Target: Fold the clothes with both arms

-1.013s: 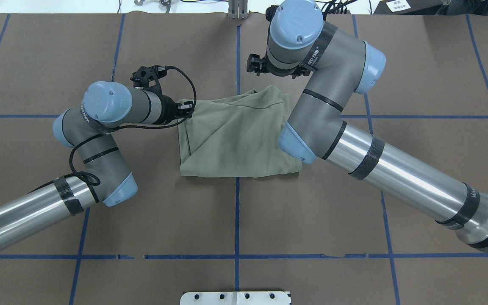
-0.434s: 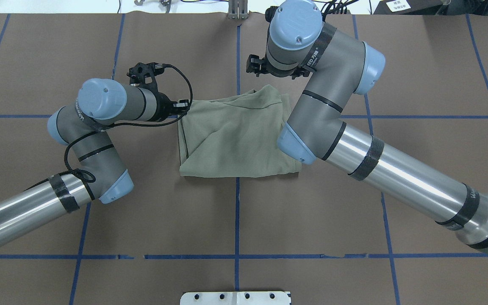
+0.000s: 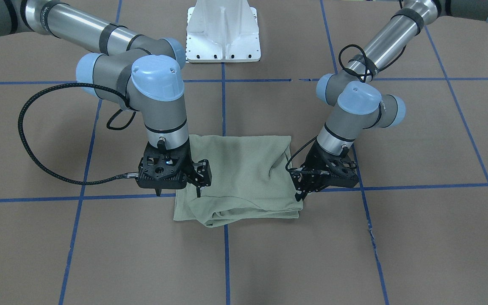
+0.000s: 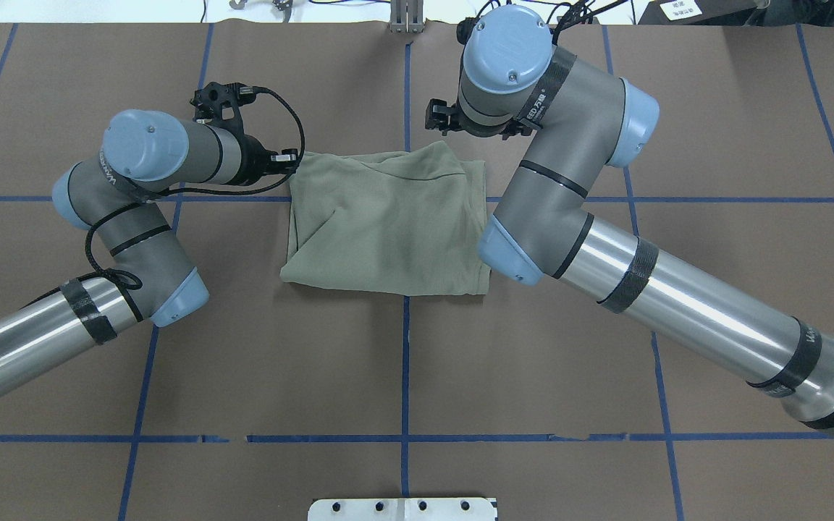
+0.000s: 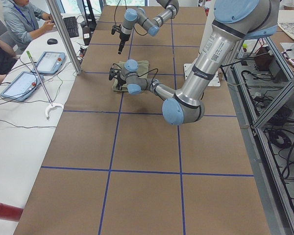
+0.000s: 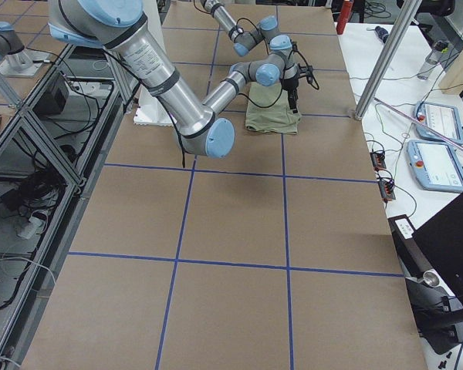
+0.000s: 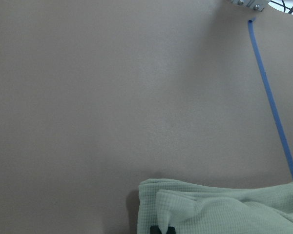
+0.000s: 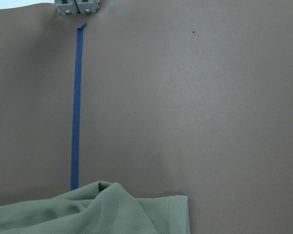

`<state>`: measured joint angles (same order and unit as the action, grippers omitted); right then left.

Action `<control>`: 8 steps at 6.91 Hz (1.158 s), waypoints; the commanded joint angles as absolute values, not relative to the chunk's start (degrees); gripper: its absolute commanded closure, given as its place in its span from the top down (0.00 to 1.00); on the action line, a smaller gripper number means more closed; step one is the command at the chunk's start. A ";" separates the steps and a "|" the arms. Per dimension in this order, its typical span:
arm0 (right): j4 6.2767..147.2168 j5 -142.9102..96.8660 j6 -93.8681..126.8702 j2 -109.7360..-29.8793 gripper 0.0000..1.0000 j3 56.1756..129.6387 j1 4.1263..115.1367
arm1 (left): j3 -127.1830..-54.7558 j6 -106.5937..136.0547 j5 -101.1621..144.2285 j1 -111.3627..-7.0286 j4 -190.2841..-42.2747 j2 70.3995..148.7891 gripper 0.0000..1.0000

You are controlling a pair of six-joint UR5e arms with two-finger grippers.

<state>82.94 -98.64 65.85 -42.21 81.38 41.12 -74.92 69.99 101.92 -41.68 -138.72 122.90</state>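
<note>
At the far edge of the shirt (image 3: 244, 178), our left pincer (image 3: 300, 195) pinches a corner (the right pincer (image 3: 197, 189) is open and does not grip yet); we should lift both corners level and together.

The left arm (image 4: 19, 351) and the right arm (image 4: 692, 307) are made of shiny silver tubes and grey round joints. The joints are closed with light blue caps (image 4: 507, 40), and a small screw is seen in each cap. Black bands (image 4: 627, 271) are wrapped around the tubes, and white letters (image 4: 535, 101) are printed on one. Black cables (image 3: 19, 123) are run to the black left gripper (image 3: 300, 195) and right gripper (image 3: 197, 191).
</note>
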 commanded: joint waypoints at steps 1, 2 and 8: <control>83.58 -103.32 61.13 -42.19 1.00 81.30 42.61 | -79.07 65.09 104.13 -42.27 -136.60 120.17 1.00; 85.15 -106.14 59.43 -42.36 1.00 81.39 44.72 | -86.06 57.64 106.59 -45.06 -131.10 116.84 1.00; 93.69 -129.24 6.95 -69.20 1.00 94.49 75.61 | -113.90 16.89 119.11 -65.31 -114.61 86.19 1.00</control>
